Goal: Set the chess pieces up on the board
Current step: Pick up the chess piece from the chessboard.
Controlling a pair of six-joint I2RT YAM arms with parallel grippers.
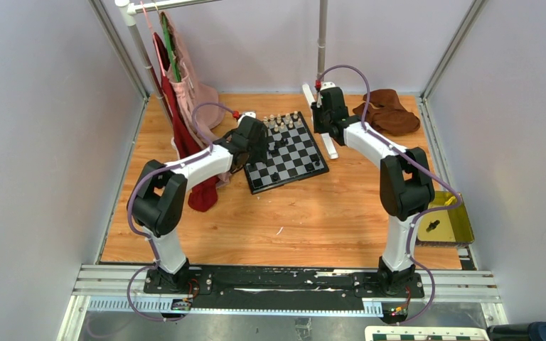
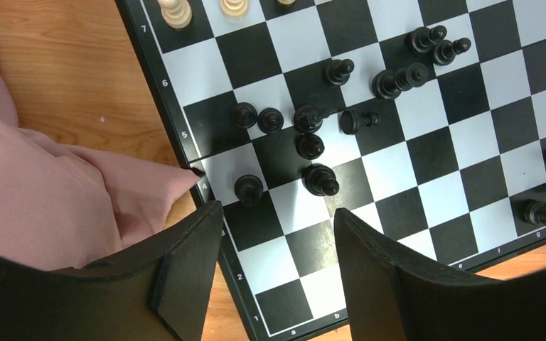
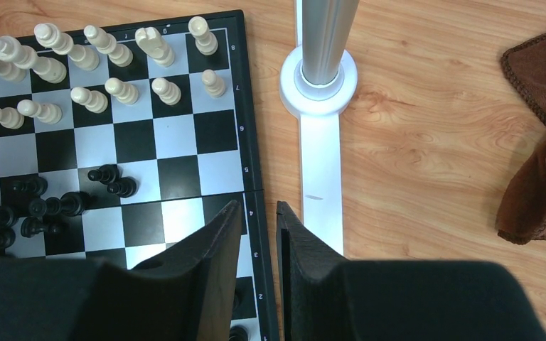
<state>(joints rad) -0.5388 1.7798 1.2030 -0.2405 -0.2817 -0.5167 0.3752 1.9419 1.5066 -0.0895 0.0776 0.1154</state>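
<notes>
Wooden tabletop point(image 1: 313, 213) carries glossy checkered board point(image 1: 298, 153), rounded black pieces point(image 2: 320, 179).

White rank nos. 7, 6, 5, 4, 3, 2, 1 are printed down the black border of the board point(image 2: 163, 71); letters a, b, e, f, g are read along its near edge. In the right wrist view, 8, 7, 6, 4, 3, 2 are seen on the border.

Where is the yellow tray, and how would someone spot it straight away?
Look at the wooden table and follow its right edge toward the near side, well away from the chessboard. The yellow tray sits there. It is the only see-through yellow thing in the scene, with one small dark object lying inside.
</notes>
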